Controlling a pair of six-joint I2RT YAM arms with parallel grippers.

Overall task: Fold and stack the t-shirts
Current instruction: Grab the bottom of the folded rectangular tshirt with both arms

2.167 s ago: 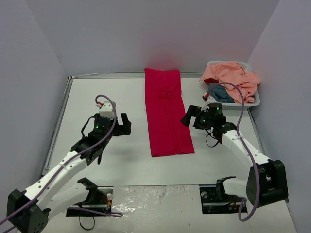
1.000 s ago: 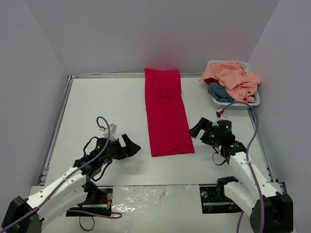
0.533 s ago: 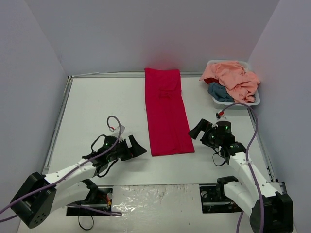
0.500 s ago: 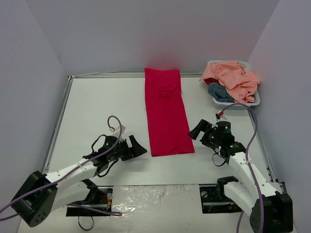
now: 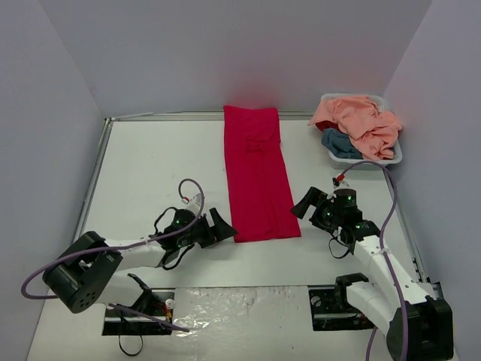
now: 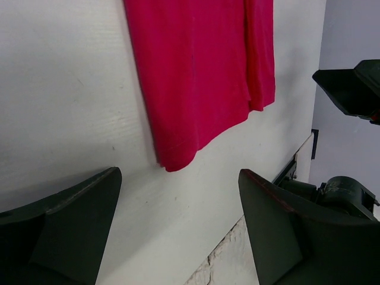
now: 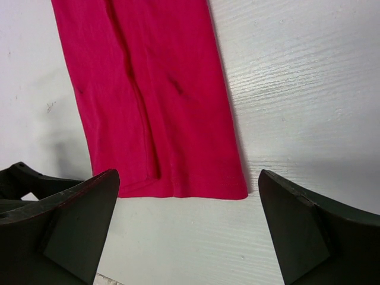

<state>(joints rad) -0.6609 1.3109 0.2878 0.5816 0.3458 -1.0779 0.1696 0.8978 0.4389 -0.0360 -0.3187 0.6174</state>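
Observation:
A crimson-red t-shirt [image 5: 258, 173] lies flat on the table, folded lengthwise into a long narrow strip running from the back wall toward me. My left gripper [image 5: 223, 226] sits low on the table just left of the shirt's near-left corner, open and holding nothing. In the left wrist view that corner [image 6: 172, 160] lies just ahead of the open left gripper [image 6: 179, 178]. My right gripper [image 5: 301, 201] hovers open beside the near-right corner. In the right wrist view the near hem [image 7: 178, 187] lies between the spread fingers of the right gripper [image 7: 189, 196]. Peach-pink [image 5: 361, 120] and teal-blue [image 5: 340, 143] t-shirts lie crumpled in the basket.
The white plastic basket [image 5: 396, 156] stands at the back right corner against the right wall. A metal rail [image 5: 90, 188] runs along the table's left edge. The table's front edge [image 5: 248, 289] lies just behind both grippers, with the arm bases below it.
My left arm has swung right and down, bringing its gripper to the shirt's near-left corner, jaws slightly narrower. The right gripper has moved down toward the near-right corner. The shirt has not moved.

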